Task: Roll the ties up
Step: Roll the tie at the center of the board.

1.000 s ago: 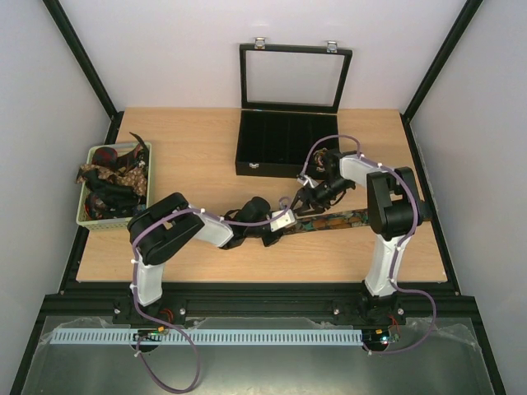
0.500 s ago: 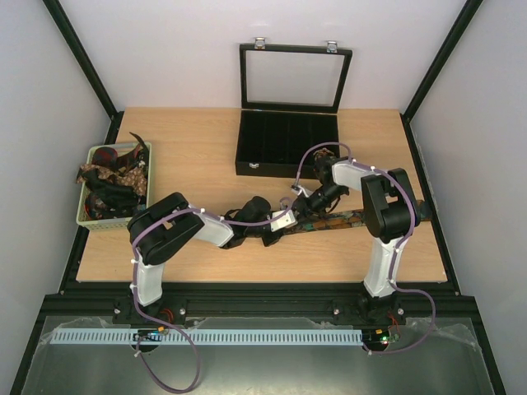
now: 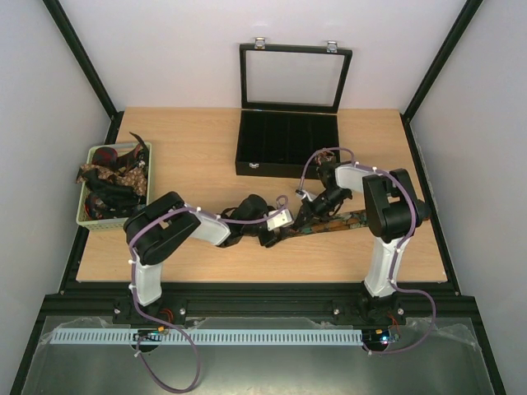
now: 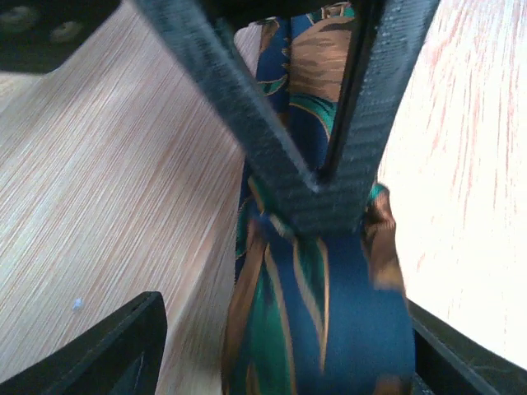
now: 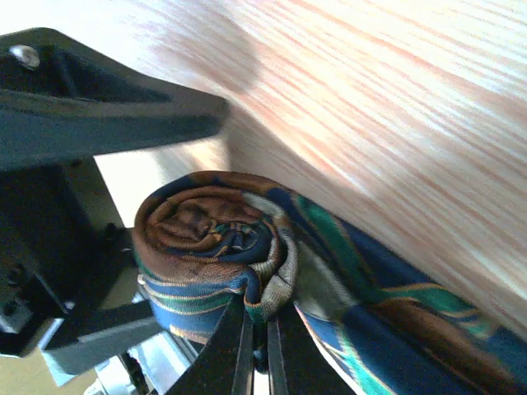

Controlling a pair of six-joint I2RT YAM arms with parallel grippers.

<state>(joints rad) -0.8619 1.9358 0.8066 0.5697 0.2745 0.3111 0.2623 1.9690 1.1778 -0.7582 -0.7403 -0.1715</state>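
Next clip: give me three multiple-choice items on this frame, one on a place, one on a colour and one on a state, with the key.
1. Where does the green basket stand on the table?
A. At its left edge
B. At its right edge
C. Just in front of the right arm's base

2. Which colours show on the tie that lies between the two arms?
A. Plain white
B. Blue, green and brown
C. Pink and yellow

3. In what state is that tie?
A. Lying fully flat
B. Tied in a knot
C. Coiled at one end, the rest unrolled

Key: 1 A, the top view shows it by the left wall. 2 B, both wrist views show those colours. 3 C, the right wrist view shows a coil with a flat strip leading off it.
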